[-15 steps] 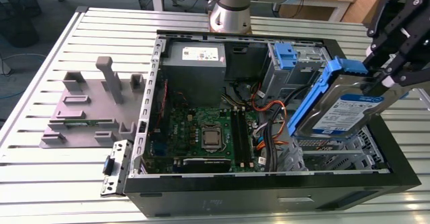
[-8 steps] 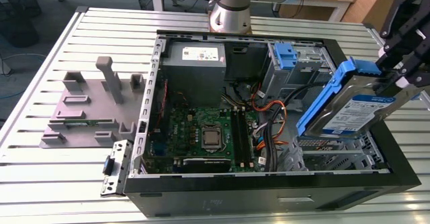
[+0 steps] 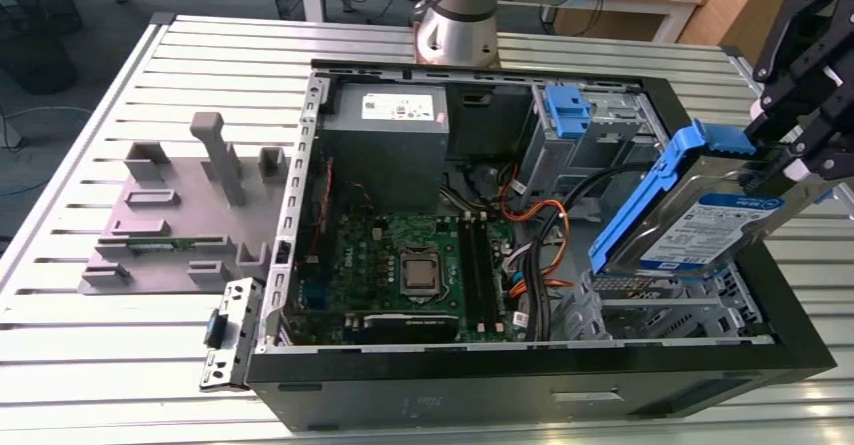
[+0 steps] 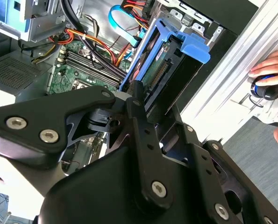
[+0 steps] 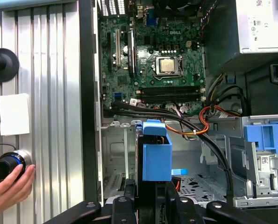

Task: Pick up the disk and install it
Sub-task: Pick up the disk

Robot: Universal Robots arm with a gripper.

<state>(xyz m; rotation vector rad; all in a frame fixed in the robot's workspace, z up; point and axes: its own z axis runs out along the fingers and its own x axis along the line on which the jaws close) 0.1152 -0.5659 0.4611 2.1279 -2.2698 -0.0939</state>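
Edge-on disk (image 5: 156,156) clamped in pincer (image 5: 152,193), over metal bay (image 5: 114,156); green motherboard (image 5: 153,60) beyond.

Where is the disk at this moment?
In the exterior view the disk is at the exterior view's right, tilted and held in the gripper, over the metal drive bay at the corner of the open computer case.

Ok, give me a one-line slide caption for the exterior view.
The tool holds the disk, tilted, over the open computer case on a slatted metal table.
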